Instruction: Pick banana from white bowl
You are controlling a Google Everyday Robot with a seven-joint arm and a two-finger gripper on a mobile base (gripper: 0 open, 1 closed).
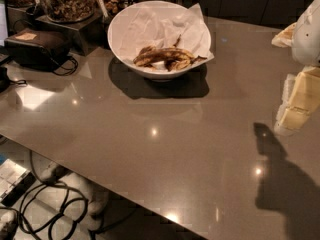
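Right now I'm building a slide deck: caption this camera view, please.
The banana lies in the white bowl on the table; the end effector hangs apart at the right edge.

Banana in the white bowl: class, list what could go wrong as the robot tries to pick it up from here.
1. The end effector is at the right edge, far from the bowl; coming in low, it could hit the rim and shove the bowl.
2. The napkin lies crumpled under the banana; a grasp may catch paper too.
3. The banana is heavily browned, likely soft; it may squash.
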